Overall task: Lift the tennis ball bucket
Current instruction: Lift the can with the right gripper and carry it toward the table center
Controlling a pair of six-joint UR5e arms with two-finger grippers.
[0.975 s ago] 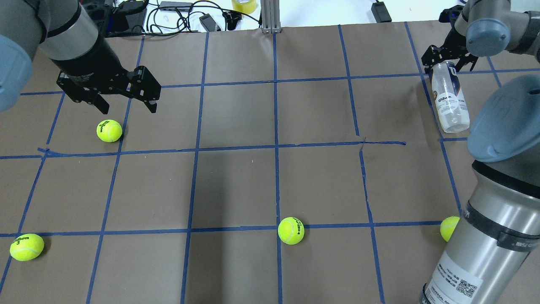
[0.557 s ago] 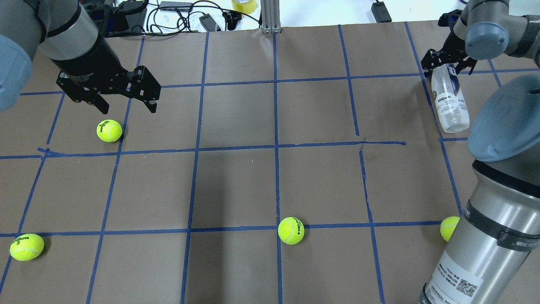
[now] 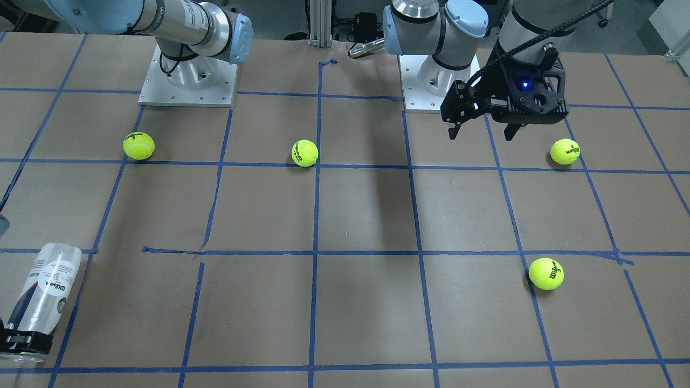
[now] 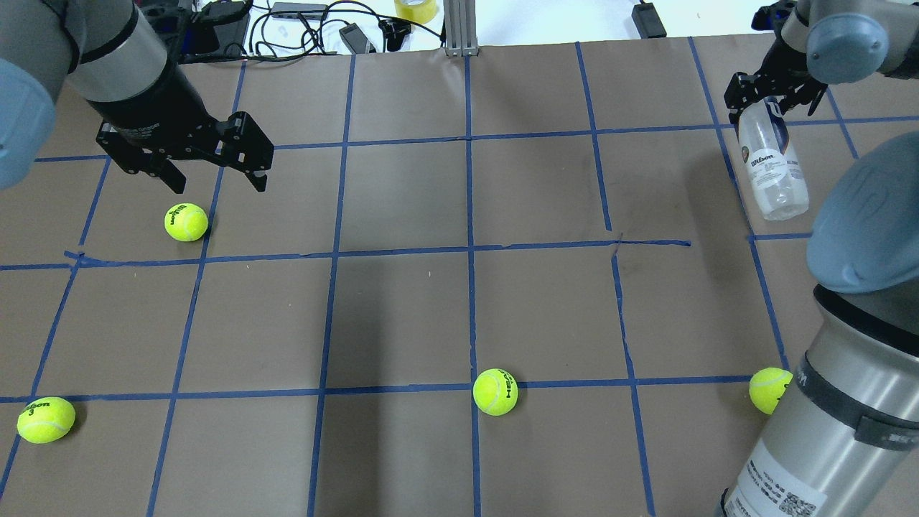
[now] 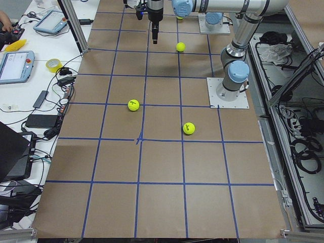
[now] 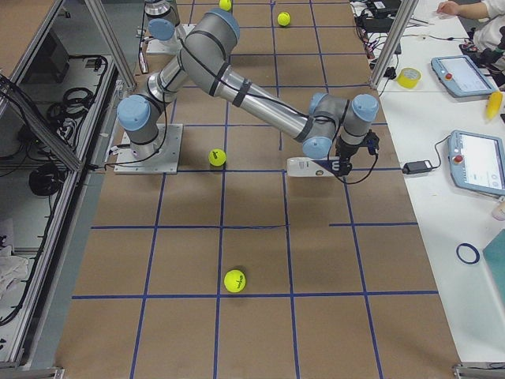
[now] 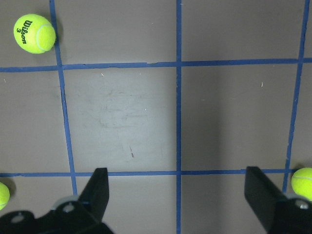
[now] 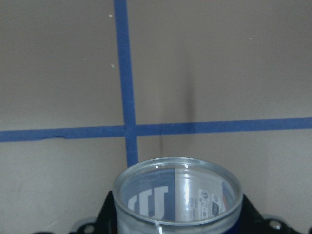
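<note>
Right hand (image 4: 774, 102) is clamped across the navy end of the tennis ball tube (image 4: 770, 166), and the wrist view shows the tube's round, clear rim seated in that grip with brown paper and blue tape beyond it. The grasp therefore looks done. The lift itself looks barely begun: the tube sits low and close to level over the table (image 4: 402, 201), and no view shows for certain whether its free end is off the surface. What seems left is to bring the whole tube up well clear. It is on the robot's right side, in the far part of the table, just beside a blue tape line. Its long axis runs nearly straight toward and away from the robot, slanting a little to the robot's right. The held navy end is farther from the robot, and the clear free end points back toward the robot's base. Four tennis balls lie well apart from the tube: one by the right arm (image 4: 767, 390), one near the middle (image 4: 495, 392), and two on the left side (image 4: 45, 420) (image 4: 186, 222). Above bare table between the balls the left hand (image 4: 217, 183) hangs spread wide and holds nothing.
</note>
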